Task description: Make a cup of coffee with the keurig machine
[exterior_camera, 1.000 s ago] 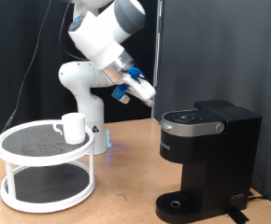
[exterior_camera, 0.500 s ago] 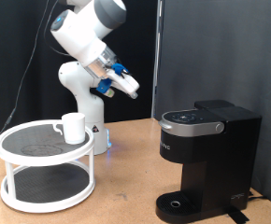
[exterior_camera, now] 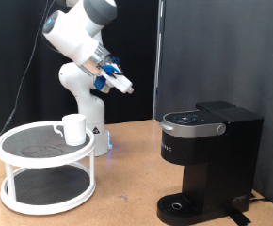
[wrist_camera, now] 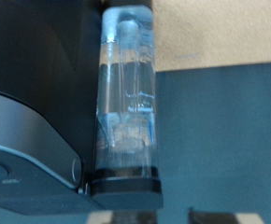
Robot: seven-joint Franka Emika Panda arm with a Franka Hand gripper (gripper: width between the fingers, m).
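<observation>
Hovering high above the table, the gripper (exterior_camera: 124, 86) is holding nothing; whether its fingers are spread is unclear. The cup (exterior_camera: 74, 128) is sitting on the white two-tier stand (exterior_camera: 42, 193), well apart from the closed coffee machine (exterior_camera: 207, 160) at the exterior view's right.

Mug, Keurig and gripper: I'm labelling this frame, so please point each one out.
Mug (exterior_camera: 73, 129): exterior view, on its white side wall.
Keurig (exterior_camera: 195, 151): exterior view, on its black front.
Gripper (exterior_camera: 125, 85): exterior view, at its fingers' tip.
</observation>
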